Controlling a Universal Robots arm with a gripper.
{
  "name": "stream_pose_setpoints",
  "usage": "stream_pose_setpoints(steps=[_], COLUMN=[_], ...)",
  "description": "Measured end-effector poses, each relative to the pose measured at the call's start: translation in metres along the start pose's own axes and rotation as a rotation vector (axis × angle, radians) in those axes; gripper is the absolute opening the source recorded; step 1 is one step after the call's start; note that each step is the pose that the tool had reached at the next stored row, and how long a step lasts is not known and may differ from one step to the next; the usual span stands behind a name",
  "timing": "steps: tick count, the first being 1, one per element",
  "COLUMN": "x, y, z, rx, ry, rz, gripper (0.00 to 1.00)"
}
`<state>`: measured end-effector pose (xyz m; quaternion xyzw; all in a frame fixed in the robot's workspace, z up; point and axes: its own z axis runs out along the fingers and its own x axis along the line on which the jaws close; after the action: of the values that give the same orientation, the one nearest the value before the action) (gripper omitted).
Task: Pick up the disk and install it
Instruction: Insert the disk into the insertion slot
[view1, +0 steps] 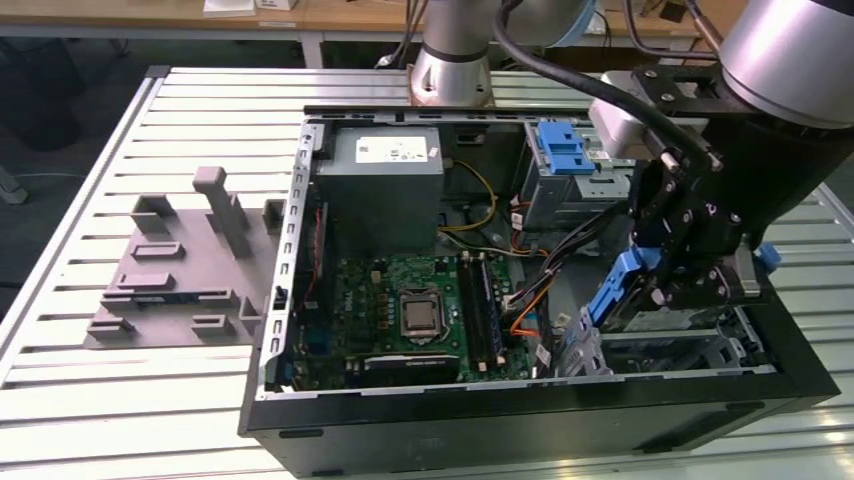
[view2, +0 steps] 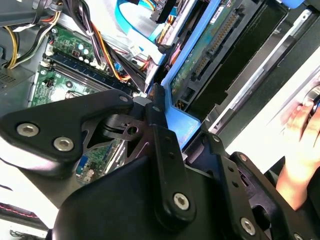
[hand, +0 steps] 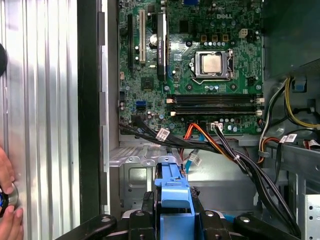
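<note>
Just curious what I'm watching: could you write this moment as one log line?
claw: shut on disk | disk: held on edge | place: above drive cage in open computer case

slatted table (view1: 120, 400) bears computer case (view1: 507, 422), grey fixture (view1: 174, 270).

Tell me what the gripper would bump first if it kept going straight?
Probably the metal drive bay just below it. The gripper holds the disk over that bay, though depth is unclear.
</note>
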<state>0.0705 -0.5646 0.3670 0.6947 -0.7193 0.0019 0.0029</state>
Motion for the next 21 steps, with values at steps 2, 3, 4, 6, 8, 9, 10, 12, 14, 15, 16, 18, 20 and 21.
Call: stream_pose_setpoints(steps=[2, 3, 4, 6, 8, 9, 10, 12, 14, 15, 16, 18, 20, 21], x=[-0.0001, 0.0000, 0.0000, 0.0000, -0.0001, -0.0001, -0.0001, -0.0001, -0.0001, -0.0001, -0.0001, -0.0001, -0.0001, -0.0001], y=[0.0000, 0.0000, 0.0000, 0.0000, 0.0000, 0.0000, 0.0000, 0.0000, 0.0000, 0.0000, 0.0000, 0.0000, -0.0001, -0.0001], z=[0.0014, 0.0020, 0.0027, 0.0041, 0.0054, 0.0061, 0.0068, 0.0082, 0.0096, 0.0102, 0.0110, 0.0125, 0.0140, 0.0148], rx=[0.0000, 0.0000, 0.0000, 0.0000, 0.0000, 0.0000, 0.0000, 0.0000, 0.0000, 0.0000, 0.0000, 0.0000, 0.0000, 0.0000], ry=[-0.0001, 0.0001, -0.0001, 0.0000, 0.0000, 0.0000, 0.0000, 0.0000, 0.0001, 0.0001, 0.0001, 0.0000, -0.0001, -0.0001], rz=[0.000, 0.000, 0.000, 0.000, 0.000, 0.000, 0.000, 0.000, 0.000, 0.000, 0.000, 0.000, 0.000, 0.000], gripper=[0.36, 0.36, 0.36, 0.36, 0.36, 0.36, 0.36, 0.36, 0.36, 0.36, 0.36, 0.36, 0.36, 0.36])
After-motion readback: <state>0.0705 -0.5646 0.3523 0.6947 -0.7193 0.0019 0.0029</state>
